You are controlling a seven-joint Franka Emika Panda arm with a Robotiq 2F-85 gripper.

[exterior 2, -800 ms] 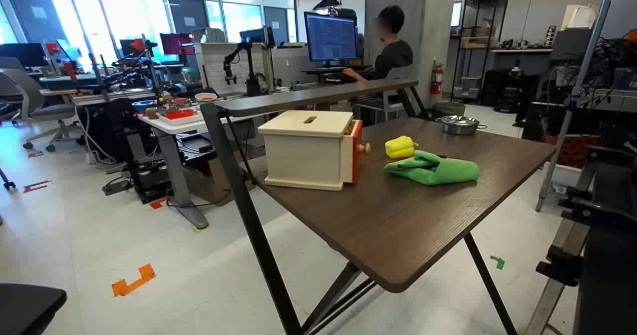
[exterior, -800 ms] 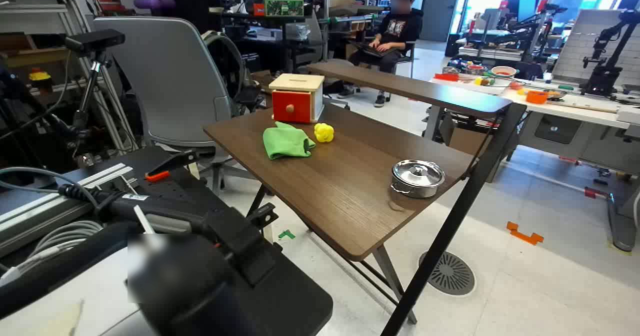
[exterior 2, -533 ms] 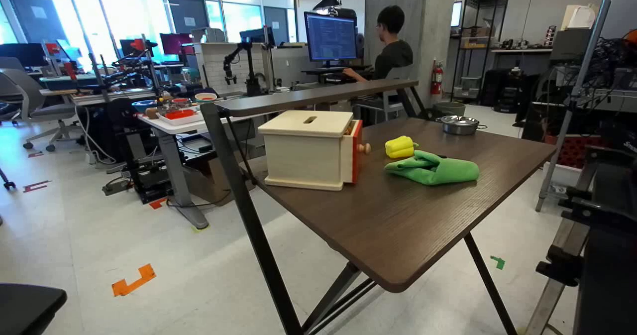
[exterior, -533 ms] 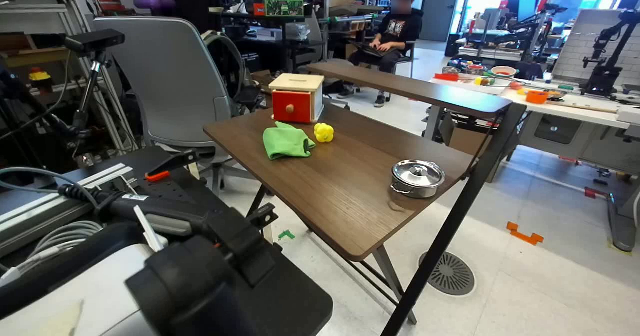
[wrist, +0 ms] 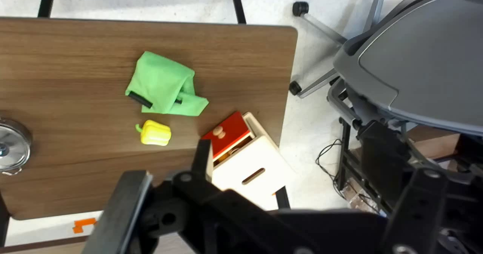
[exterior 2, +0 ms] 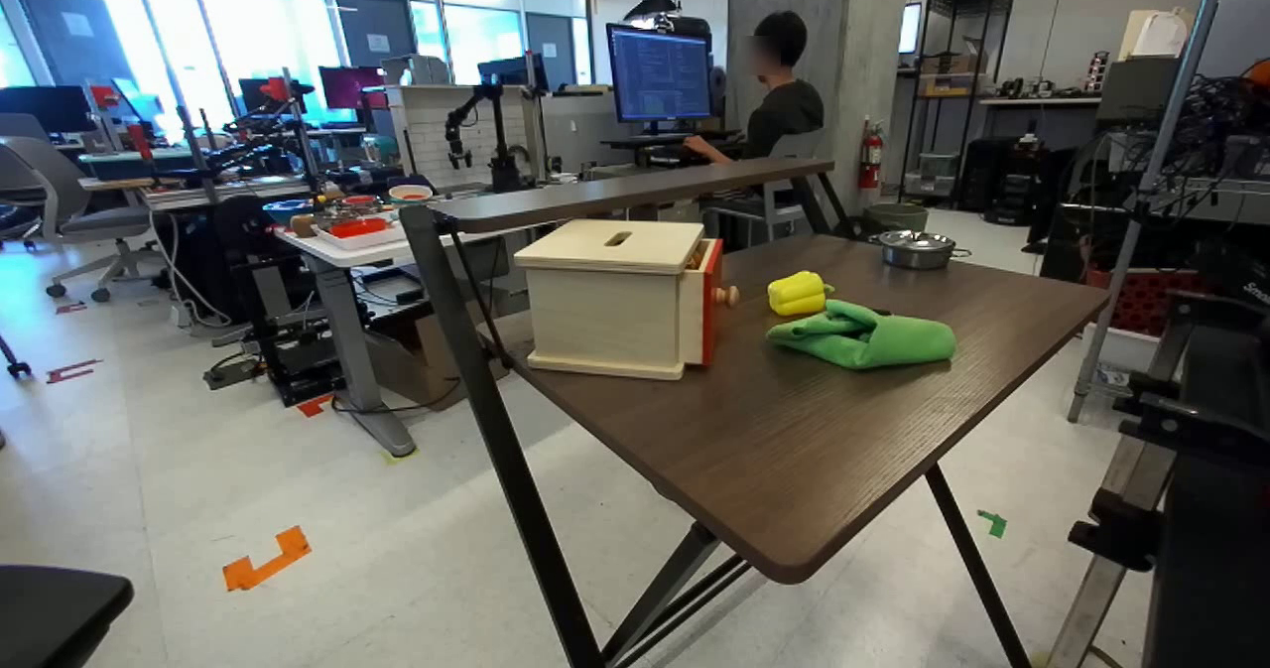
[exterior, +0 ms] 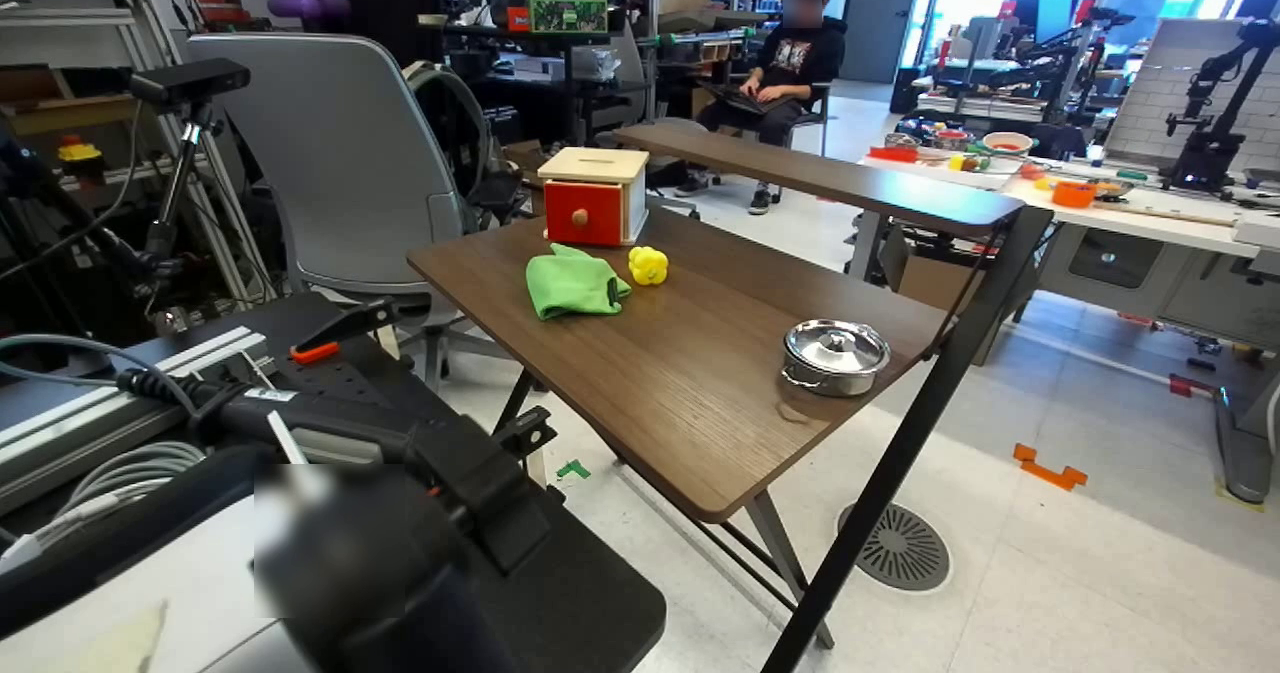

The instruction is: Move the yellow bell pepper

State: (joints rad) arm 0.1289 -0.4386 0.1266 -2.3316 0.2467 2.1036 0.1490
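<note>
The pincer (wrist: 171, 159), in the wrist view, is spread: its two tips stand apart, and the brown table (wrist: 75, 57) is seen in the gap. Beyond the tips lies the yellow bell pepper (wrist: 155, 133) on its side. Farther from the pincer, just beside the pepper, there is the crumpled green cloth (wrist: 162, 84). To the right of the tips stands the wooden box (wrist: 251, 161), partly hidden behind the pincer in this view; its red drawer (wrist: 232, 132) is pulled out a little. Well to the left of the pincer is the lidded metal pot (wrist: 11, 148). Pepper, cloth, box and pot rest all on the table, and a raised shelf (exterior: 830, 173) runs along it in both exterior views. Far to the right of the pincer there is a grey chair (wrist: 422, 57) on the pale floor (wrist: 264, 5). In an exterior view a seated person (exterior: 795, 58) is in the background.
</note>
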